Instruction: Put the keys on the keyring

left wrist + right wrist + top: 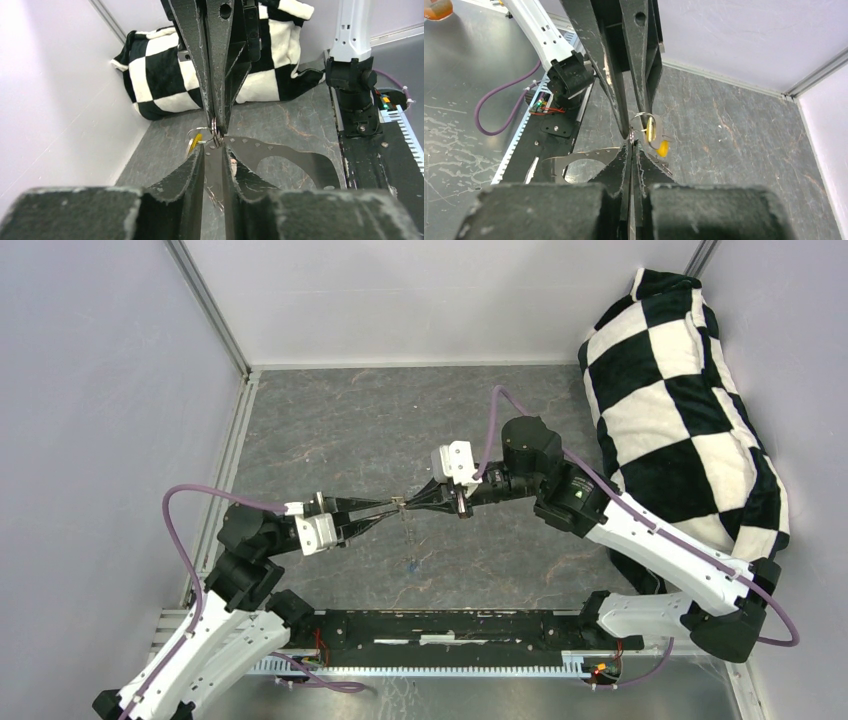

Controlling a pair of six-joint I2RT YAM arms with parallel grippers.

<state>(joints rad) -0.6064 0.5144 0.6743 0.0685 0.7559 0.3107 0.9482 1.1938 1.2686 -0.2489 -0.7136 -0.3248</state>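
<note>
Looking out along the left fingers (pixel 190 172), we see them slightly parted, their tips just beside the thin silver wire keyring (pixel 215 132). The loop is held off the grey marbled surface (pixel 280 125), with a small brass key with a yellow head (pixel 195 141) dangling from it. Past it, the right fingers (pixel 192 50) are pinched closed on the ring's doubled wire. Farthest back lies a black-and-white checked cushion (pixel 160 75).

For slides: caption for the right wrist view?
Right jaws shut on the keyring, gold key dangling, left jaws opposite.
</note>
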